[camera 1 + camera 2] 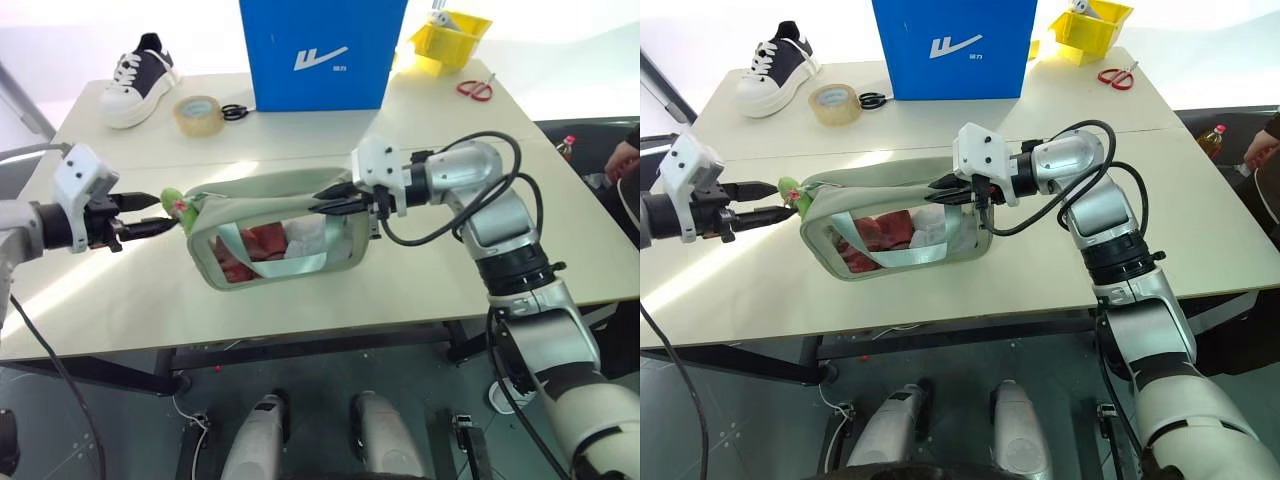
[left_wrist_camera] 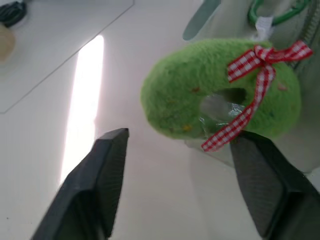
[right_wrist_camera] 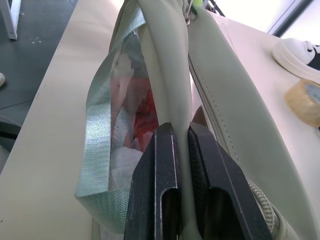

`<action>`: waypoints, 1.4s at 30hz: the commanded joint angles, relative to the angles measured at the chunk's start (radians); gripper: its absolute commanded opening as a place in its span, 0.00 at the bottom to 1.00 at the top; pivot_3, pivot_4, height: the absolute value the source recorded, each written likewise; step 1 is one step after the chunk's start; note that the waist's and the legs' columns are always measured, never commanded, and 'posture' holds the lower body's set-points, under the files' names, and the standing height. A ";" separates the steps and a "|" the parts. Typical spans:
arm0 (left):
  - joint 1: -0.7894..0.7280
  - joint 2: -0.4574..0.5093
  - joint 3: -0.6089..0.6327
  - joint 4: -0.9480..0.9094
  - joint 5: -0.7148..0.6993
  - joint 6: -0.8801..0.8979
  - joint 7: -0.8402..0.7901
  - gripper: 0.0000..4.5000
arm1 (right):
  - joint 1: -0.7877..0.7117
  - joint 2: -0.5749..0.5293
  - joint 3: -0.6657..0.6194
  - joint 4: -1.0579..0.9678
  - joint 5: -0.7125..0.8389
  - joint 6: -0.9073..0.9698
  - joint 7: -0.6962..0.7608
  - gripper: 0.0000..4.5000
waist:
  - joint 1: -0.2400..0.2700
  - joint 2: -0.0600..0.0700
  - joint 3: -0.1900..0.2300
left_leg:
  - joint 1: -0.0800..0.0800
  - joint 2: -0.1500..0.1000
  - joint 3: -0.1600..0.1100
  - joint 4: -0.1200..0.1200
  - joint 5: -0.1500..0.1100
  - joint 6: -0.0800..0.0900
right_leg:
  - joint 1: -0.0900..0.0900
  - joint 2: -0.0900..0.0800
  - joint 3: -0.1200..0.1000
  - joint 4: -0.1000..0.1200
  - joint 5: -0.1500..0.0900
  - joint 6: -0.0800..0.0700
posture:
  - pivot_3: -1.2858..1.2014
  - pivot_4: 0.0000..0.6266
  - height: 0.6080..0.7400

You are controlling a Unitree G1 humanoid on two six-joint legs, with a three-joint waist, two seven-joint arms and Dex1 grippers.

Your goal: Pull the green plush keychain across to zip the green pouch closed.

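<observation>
The green pouch (image 1: 270, 186) rests on the table (image 1: 110, 300), with red and white items behind its clear side panel. At its left end sits the green plush keychain (image 1: 175, 203), a fuzzy ring with a red-checked bow (image 2: 200, 95). My left gripper (image 1: 165, 213) is level with the keychain, its fingers apart on either side of it and not pressing it in the left wrist view (image 2: 182, 135). My right gripper (image 1: 325, 200) is shut on the pale green top edge at the pouch's right end (image 3: 180, 129).
At the back of the table stand a tall blue box (image 1: 320, 50), a black-and-white sneaker (image 1: 140, 75), a tape roll (image 1: 198, 113), a yellow bin (image 1: 450, 40) and red scissors (image 1: 475, 88). A person's hand (image 1: 625, 160) shows at the right edge.
</observation>
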 commanded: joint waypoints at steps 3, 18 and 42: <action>-0.051 -0.013 0.000 0.029 0.013 -0.018 -0.015 0.04 | -0.009 -0.005 -0.019 -0.045 0.021 0.009 -0.015 0.00 | -0.001 0.000 0.000 | 0.000 0.000 0.000 0.000 0.000 0.000 | 0.000 0.000 0.000 0.000 0.000 0.000 | 0.52 0.24 1.00; -0.141 0.011 0.034 0.095 0.007 0.009 -0.070 0.02 | -0.035 -0.006 -0.021 0.012 0.006 -0.028 -0.040 0.00 | -0.007 -0.001 0.000 | 0.000 0.000 0.000 0.001 0.000 0.000 | 0.000 0.000 0.000 0.001 0.000 0.000 | 0.52 0.24 1.00; -0.145 0.019 -0.039 0.159 0.067 -0.084 -0.203 0.85 | -0.034 -0.023 -0.019 0.008 0.002 -0.030 -0.039 0.00 | -0.008 -0.001 0.000 | 0.000 0.000 0.000 0.001 0.000 0.000 | 0.000 0.000 -0.001 0.001 0.000 0.000 | 0.52 0.24 1.00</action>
